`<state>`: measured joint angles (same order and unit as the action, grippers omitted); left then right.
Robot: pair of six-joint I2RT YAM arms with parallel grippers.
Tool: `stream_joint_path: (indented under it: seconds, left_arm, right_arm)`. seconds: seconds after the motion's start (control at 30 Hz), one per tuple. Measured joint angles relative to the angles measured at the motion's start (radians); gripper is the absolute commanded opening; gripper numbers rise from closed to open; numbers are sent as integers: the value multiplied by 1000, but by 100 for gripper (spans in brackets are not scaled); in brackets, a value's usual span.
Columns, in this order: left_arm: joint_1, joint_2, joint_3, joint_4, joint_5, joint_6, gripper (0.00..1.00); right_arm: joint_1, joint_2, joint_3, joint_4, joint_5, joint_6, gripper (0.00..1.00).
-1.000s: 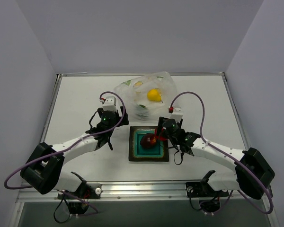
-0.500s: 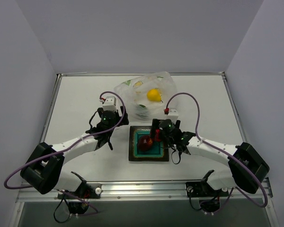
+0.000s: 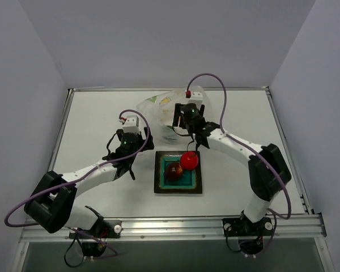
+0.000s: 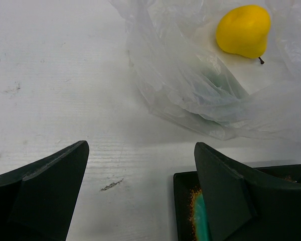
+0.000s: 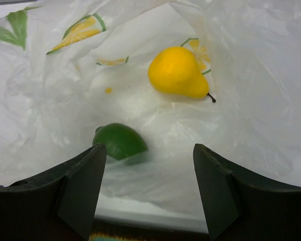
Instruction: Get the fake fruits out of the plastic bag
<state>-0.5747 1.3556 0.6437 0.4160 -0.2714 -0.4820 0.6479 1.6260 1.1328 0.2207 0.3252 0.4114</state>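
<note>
- Plastic bag [image 3: 156, 110]: lies crumpled on the table [image 3: 88, 124] in the upper centre of the top view, just beyond the far edge of the square plate [image 3: 158, 188].
- Yellow fruit [image 5: 176, 72]: pear-shaped and inside the bag. It appears in the upper centre of the right wrist view and the upper right of the left wrist view.
- Green fruit [image 5: 119, 142]: inside the bag, to the lower left of the yellow fruit and apart from it.
- Bright red fruit [image 3: 188, 160]: on the upper right part of the plate, right beside the dark red fruit [image 3: 172, 171], which sits near the plate's centre.
- Right gripper [image 5: 149, 148]: positioned over the bag, in the upper centre of the top view. The jaws are spread wide with nothing between them. The green fruit shows just above the left-hand finger.
- Left gripper [image 4: 140, 145]: left of centre in the top view, over bare table. The bag is at the upper right of its wrist view and a plate corner at the lower right. The jaws are spread wide and empty.
</note>
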Motion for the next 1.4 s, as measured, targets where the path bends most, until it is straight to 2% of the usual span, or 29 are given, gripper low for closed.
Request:
stream_joint_path:
  seconds: [0.17, 0.37, 0.7, 0.93, 1.07, 1.17, 1.23, 1.33, 1.37, 1.4]
  left_arm:
    - [0, -2, 0, 0, -4, 0, 85]
    - [0, -2, 0, 0, -11, 3, 85]
    - [0, -2, 0, 0, -11, 5, 85]
    - [0, -2, 0, 0, -15, 8, 85]
    - [0, -2, 0, 0, -15, 8, 85]
    - [-1, -2, 0, 0, -15, 8, 85]
    - [-1, -2, 0, 0, -15, 8, 85]
    - [-1, -2, 0, 0, -14, 8, 85]
    - [-1, -2, 0, 0, -15, 9, 85]
    - [-1, -2, 0, 0, -15, 9, 85]
  right_arm:
    - [-26, 262, 191, 2, 33, -31, 68]
    - [-58, 474, 344, -5, 66, -27, 77]
    - [-160, 568, 463, 0, 12, -9, 79]
    - [-161, 620, 497, 7, -51, 0, 76]
    - [-156, 629, 514, 11, -53, 4, 83]
    - [-158, 643, 538, 12, -54, 6, 85]
    - [-160, 661, 562, 15, -54, 7, 81]
    - [-164, 681, 575, 24, -60, 11, 67]
    - [-164, 680, 576, 27, -62, 11, 59]
    - [-164, 680, 577, 31, -62, 10, 55]
